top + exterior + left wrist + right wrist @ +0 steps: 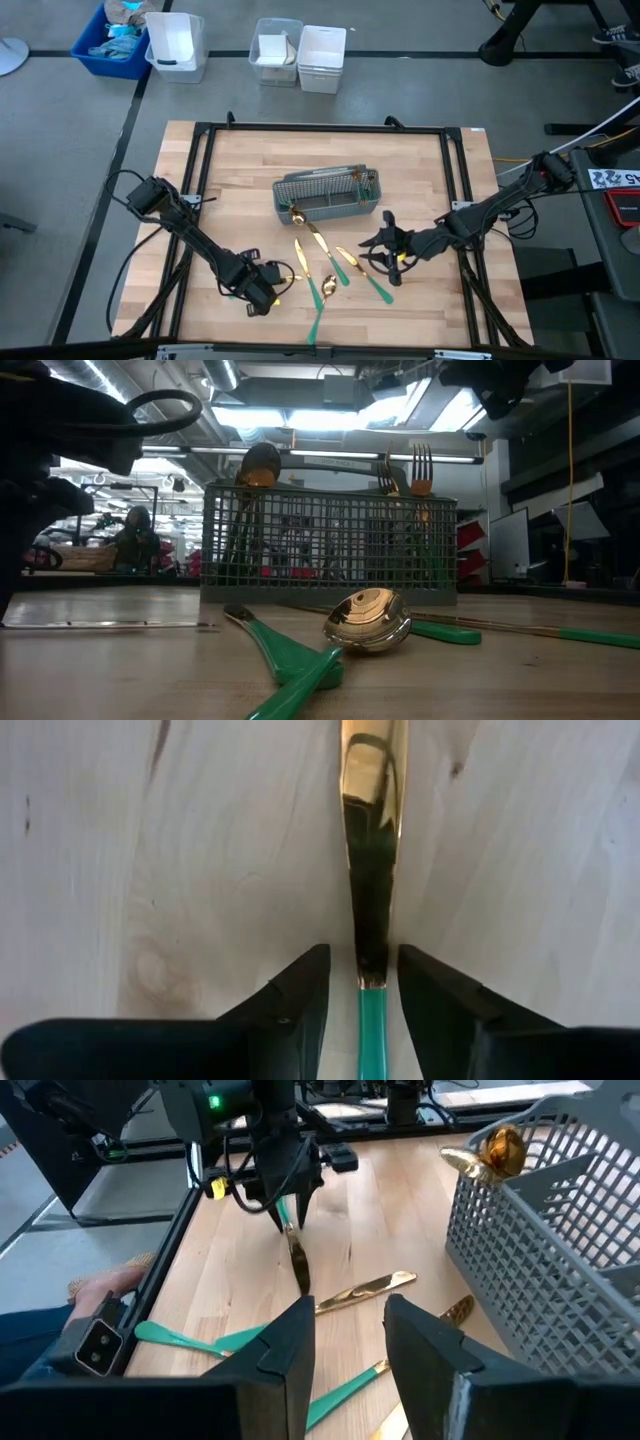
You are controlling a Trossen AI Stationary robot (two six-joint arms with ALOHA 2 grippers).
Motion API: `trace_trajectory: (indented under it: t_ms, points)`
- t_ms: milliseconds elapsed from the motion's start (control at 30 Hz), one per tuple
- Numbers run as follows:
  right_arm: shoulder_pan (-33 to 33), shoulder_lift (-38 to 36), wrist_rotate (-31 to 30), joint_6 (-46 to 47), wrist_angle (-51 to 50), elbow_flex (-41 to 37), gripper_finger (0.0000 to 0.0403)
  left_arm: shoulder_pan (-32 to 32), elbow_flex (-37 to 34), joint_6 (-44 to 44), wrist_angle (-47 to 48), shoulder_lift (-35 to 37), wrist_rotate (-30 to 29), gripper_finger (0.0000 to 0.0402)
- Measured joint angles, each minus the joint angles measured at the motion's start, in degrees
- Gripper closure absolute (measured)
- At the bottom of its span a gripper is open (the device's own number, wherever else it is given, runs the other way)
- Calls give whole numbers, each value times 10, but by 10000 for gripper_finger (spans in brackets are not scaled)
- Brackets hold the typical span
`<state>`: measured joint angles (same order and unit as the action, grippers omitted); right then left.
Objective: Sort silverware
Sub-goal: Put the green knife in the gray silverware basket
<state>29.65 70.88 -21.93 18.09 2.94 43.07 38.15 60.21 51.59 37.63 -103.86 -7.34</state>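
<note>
Currently, operator, your table [230, 170] holds: one grey mesh caddy [327, 196] at centre, with forks [421, 468] and a spoon [258, 465] standing in it; loose silverware [330, 270] scattered at its 6 o'clock. Your left gripper [283, 276], at the caddy's 7 o'clock, has its fingers [300, 995] parted either side of a knife [371, 870], teal handle between them. Your right gripper [372, 247] hovers open at 5 o'clock.
</note>
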Motion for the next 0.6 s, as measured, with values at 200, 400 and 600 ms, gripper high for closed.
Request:
trace_trajectory:
  t_ms: [200,400,600]
  points:
    - [0,47,1,-5,37,0,281,0,1,-8,3,-11,-3,295]
    - [0,126,1,-58,144,0,281,0,0,-7,-3,-12,-5,350]
    - [-1,196,1,-101,247,0,281,-5,-1,-5,-15,-12,-16,383]
